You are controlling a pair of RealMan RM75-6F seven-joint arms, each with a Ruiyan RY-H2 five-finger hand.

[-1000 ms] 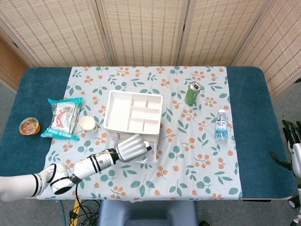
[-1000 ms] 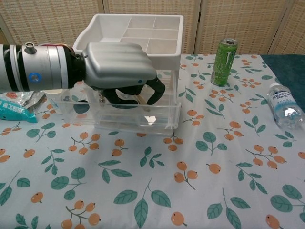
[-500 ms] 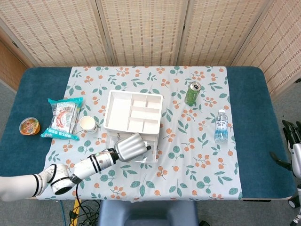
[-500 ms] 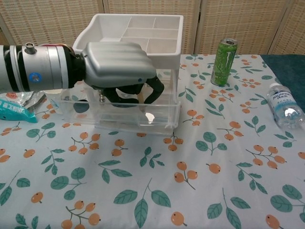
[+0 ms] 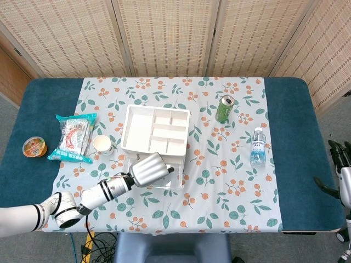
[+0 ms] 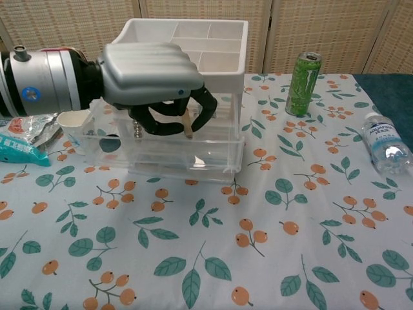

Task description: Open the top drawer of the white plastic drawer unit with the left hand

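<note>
Your left hand (image 6: 151, 81) sits at the front of the white plastic drawer unit (image 5: 155, 131), its fingers (image 6: 205, 106) curled down over the clear top drawer (image 6: 187, 152). The drawer stands pulled out toward you, its front wall clear of the unit's frame. From the chest view the fingertips hang just above the drawer's interior; you cannot tell whether they touch the front wall or hold anything.

The unit stands near the middle of the desk (image 5: 296, 142) on the floral cloth (image 6: 271, 245), with its divided white tray on top. Your right hand (image 5: 339, 164) shows only at the far right edge of the head view, off the desk, too small to judge how its fingers lie.

Right of the unit stands a green drink can (image 5: 224, 108), and further right a water bottle (image 5: 257, 147) lies on the cloth. Left of the unit you have a paper cup (image 5: 102, 144), a snack packet (image 5: 74, 137), and a small round container (image 5: 34, 147) near the desk's left edge.
</note>
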